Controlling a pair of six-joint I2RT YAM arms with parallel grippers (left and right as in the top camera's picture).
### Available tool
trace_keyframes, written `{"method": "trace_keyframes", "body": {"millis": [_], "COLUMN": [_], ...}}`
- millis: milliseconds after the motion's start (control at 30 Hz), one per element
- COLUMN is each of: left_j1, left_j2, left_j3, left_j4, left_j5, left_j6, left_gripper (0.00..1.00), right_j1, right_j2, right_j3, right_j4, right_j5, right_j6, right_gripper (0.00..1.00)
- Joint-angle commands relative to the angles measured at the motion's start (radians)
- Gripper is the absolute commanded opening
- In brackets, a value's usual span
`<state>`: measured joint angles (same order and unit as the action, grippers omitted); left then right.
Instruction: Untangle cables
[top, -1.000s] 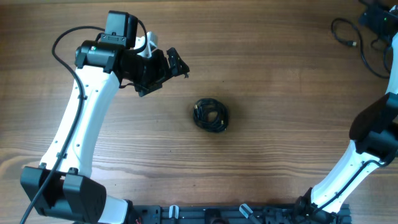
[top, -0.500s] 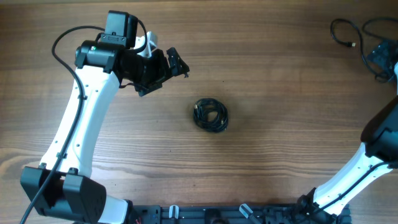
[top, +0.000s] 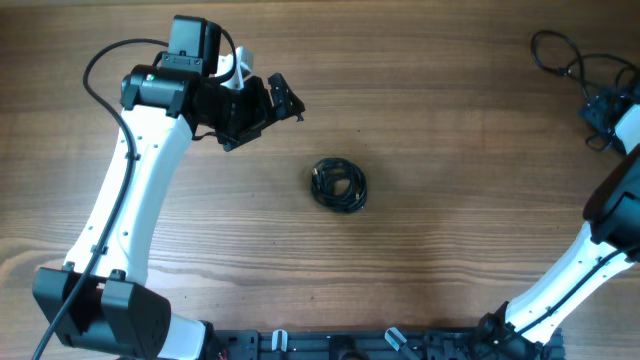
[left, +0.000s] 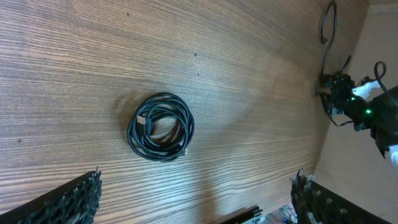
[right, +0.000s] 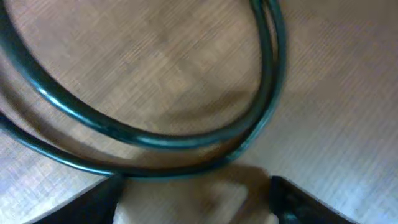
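Note:
A small knotted coil of thin black cables (top: 339, 185) lies in the middle of the table. In the left wrist view it (left: 160, 126) lies ahead of the fingers. My left gripper (top: 260, 120) hovers up and to the left of the coil, open and empty (left: 196, 202). A separate loose cable (top: 558, 52) lies in loops at the far right back. My right gripper (top: 600, 110) is just in front of those loops. In the blurred right wrist view its fingers (right: 196, 205) are open, and cable strands (right: 149, 137) curve just beyond the fingertips.
The table is brown wood. A black rail (top: 380, 345) runs along the front edge between the arm bases. The right arm also shows in the left wrist view (left: 354, 106), by the table's far edge.
My right gripper moved from the back right corner toward the front, along the right edge. The loose cable's loops shifted. The left arm and the coil stayed still.

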<state>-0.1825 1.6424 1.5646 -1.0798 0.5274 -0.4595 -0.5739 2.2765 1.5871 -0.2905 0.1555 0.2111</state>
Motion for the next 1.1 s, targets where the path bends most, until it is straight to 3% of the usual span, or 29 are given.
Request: {"method": "trace_keyframes", "body": {"millis": [0, 167, 233, 433, 533, 633, 733, 833, 967, 1067], "left_j1": [-0.003, -0.003, -0.003, -0.003, -0.002, 0.000, 0.000, 0.000, 0.000, 0.000], "left_j2": [-0.021, -0.021, -0.021, -0.021, -0.021, -0.021, -0.021, -0.021, -0.021, -0.021], "left_j3": [0.011, 0.011, 0.011, 0.011, 0.011, 0.010, 0.010, 0.010, 0.010, 0.010], "left_j4": [0.002, 0.002, 0.003, 0.000, -0.001, -0.007, -0.027, -0.055, -0.059, -0.058], "left_j5": [-0.006, -0.006, -0.006, -0.029, -0.114, -0.156, -0.235, -0.253, -0.253, -0.260], "left_j6": [0.018, 0.018, 0.018, 0.018, 0.003, 0.003, 0.003, 0.004, 0.005, 0.004], "left_gripper": [1.00, 1.00, 1.00, 1.00, 1.00, 1.00, 1.00, 1.00, 1.00, 1.00], "right_j1": [0.002, 0.016, 0.041, 0.056, 0.056, 0.056, 0.080, 0.172, 0.350, 0.560], "right_j2": [0.084, 0.105, 0.104, -0.026, -0.182, -0.394, -0.536, -0.569, -0.566, -0.565], "right_j3": [-0.010, 0.002, 0.050, 0.389, 0.412, 0.412, 0.412, 0.411, 0.345, 0.234], "right_j4": [0.074, 0.306, 0.267, -0.193, -0.324, -0.572, -0.855, -1.073, -1.161, -1.072], "right_j5": [-0.114, -0.346, -0.391, -0.420, -0.420, -0.551, -0.787, -0.782, -0.782, -0.720], "right_j6": [0.037, 0.131, 0.110, 0.032, 0.062, 0.200, 0.143, 0.077, 0.080, 0.138], "right_gripper": [0.58, 0.60, 0.64, 0.86, 0.99, 1.00, 1.00, 1.00, 1.00, 1.00]}}
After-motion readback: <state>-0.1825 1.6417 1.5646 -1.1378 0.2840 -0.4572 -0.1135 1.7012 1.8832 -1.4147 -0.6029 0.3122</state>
